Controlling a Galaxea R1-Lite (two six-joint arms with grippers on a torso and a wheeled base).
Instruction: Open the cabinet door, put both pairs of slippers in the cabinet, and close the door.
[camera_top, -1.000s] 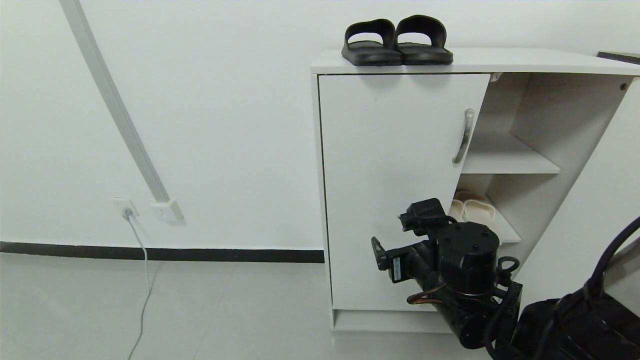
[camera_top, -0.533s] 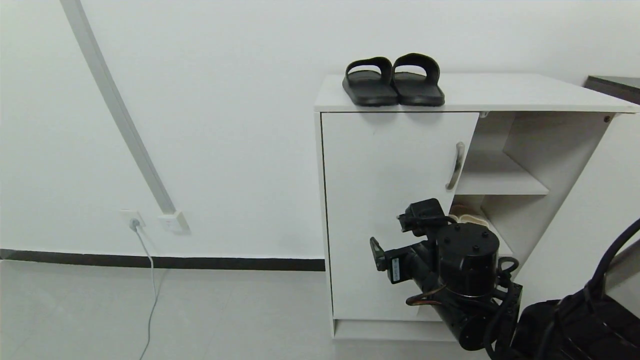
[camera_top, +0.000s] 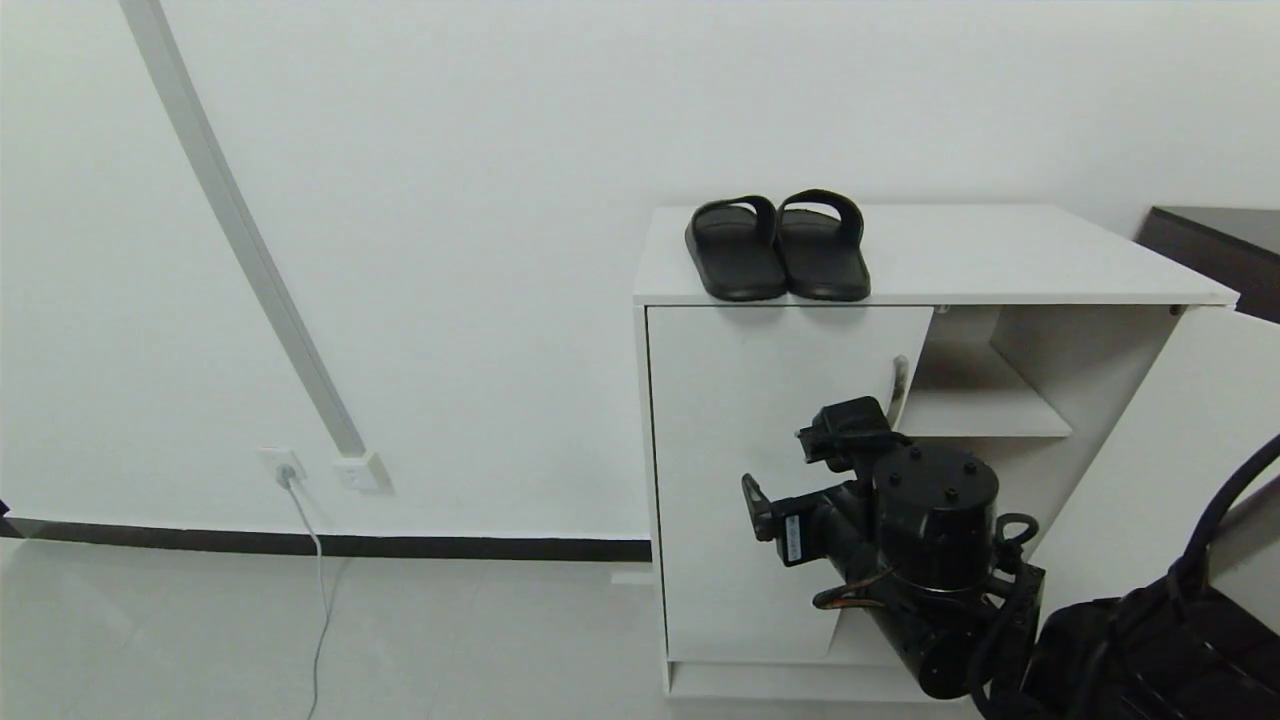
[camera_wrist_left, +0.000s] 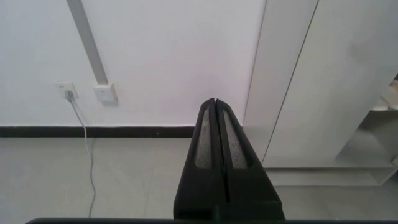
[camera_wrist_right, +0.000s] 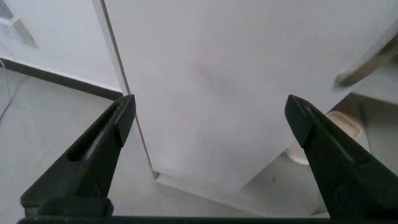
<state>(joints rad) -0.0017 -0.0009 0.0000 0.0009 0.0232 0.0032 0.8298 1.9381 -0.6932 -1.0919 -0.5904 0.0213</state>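
A pair of black slippers (camera_top: 778, 246) lies on top of the white cabinet (camera_top: 1000, 255), near its front left edge. The cabinet's left door (camera_top: 740, 420) is closed and its right door (camera_top: 1170, 470) is swung wide open, showing a bare upper shelf (camera_top: 990, 415). A beige slipper (camera_wrist_right: 344, 126) rests on the lower shelf inside. My right arm (camera_top: 920, 520) hangs low in front of the closed door, and my right gripper (camera_wrist_right: 208, 106) is open and holds nothing. My left gripper (camera_wrist_left: 214, 106) is shut on nothing, aimed at the wall and floor left of the cabinet (camera_wrist_left: 311, 81).
A wall socket with a cable (camera_top: 283, 468) and a slanted grey conduit (camera_top: 230, 210) are on the wall to the left. Bare tiled floor (camera_top: 400, 640) spreads before the cabinet. A dark piece of furniture (camera_top: 1210, 245) stands behind the cabinet at right.
The head camera has risen, so the whole picture has slid down and the cabinet top is seen from above. The arm and slippers have not visibly moved.
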